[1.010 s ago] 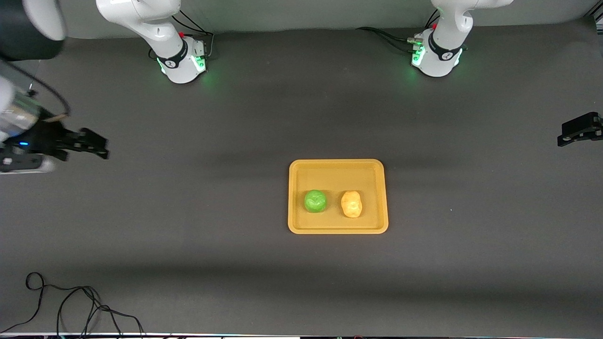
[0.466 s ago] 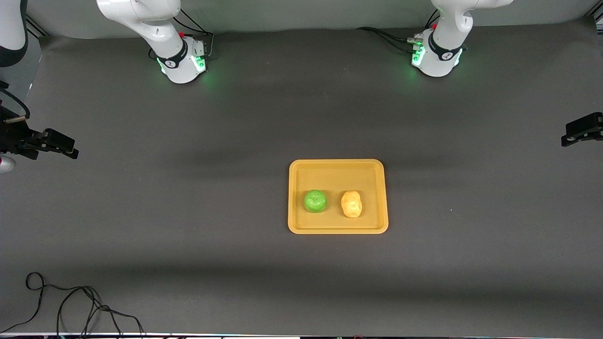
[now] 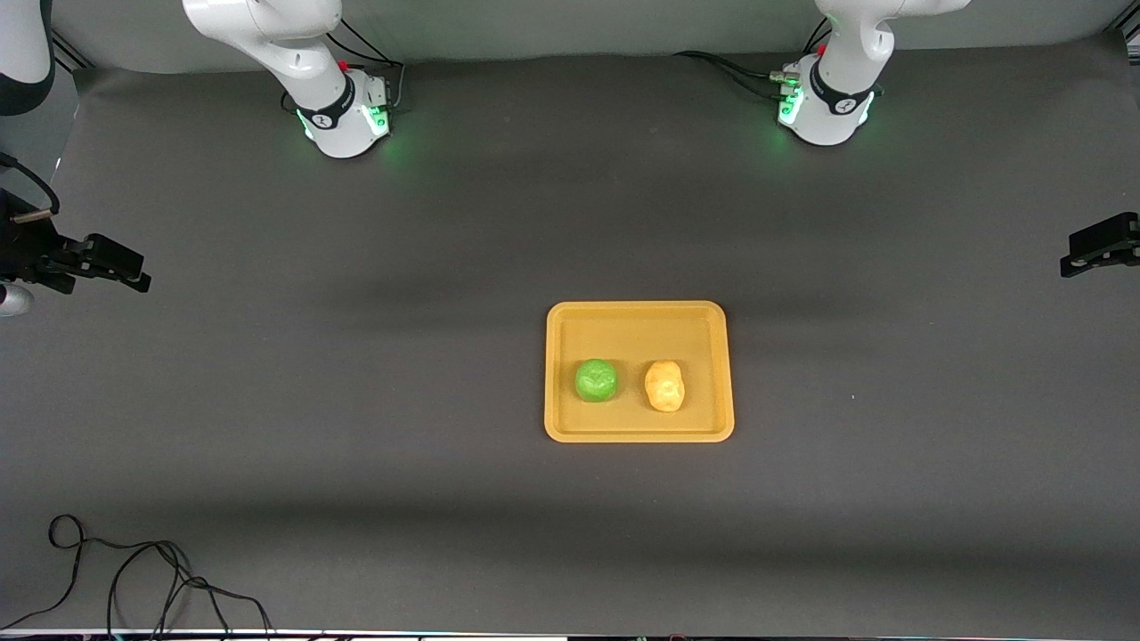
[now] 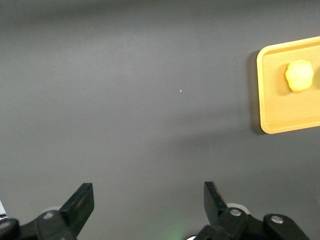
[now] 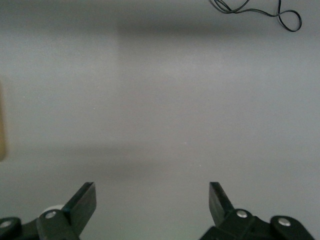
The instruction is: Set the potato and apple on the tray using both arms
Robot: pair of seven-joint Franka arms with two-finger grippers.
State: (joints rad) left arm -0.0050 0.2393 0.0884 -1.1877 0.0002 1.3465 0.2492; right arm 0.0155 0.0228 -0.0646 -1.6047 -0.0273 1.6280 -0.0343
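Note:
The yellow-orange tray [image 3: 639,320] lies in the middle of the table. The green apple [image 3: 596,380] and the pale yellow potato [image 3: 664,385] lie side by side in it, the potato toward the left arm's end. The left wrist view shows the tray's end [image 4: 272,107] and the potato [image 4: 299,75]. My left gripper [image 3: 1100,244] is open and empty over the left arm's end of the table [image 4: 148,200]. My right gripper [image 3: 111,264] is open and empty over the right arm's end [image 5: 151,200].
A loose black cable [image 3: 134,570] lies at the table's near corner at the right arm's end, also in the right wrist view [image 5: 260,10]. The two green-lit arm bases [image 3: 343,116] [image 3: 824,107] stand along the table's edge farthest from the camera.
The right gripper has drawn back toward the right arm's end of the table. The left gripper has barely shifted. Apple and potato have stayed in the tray.

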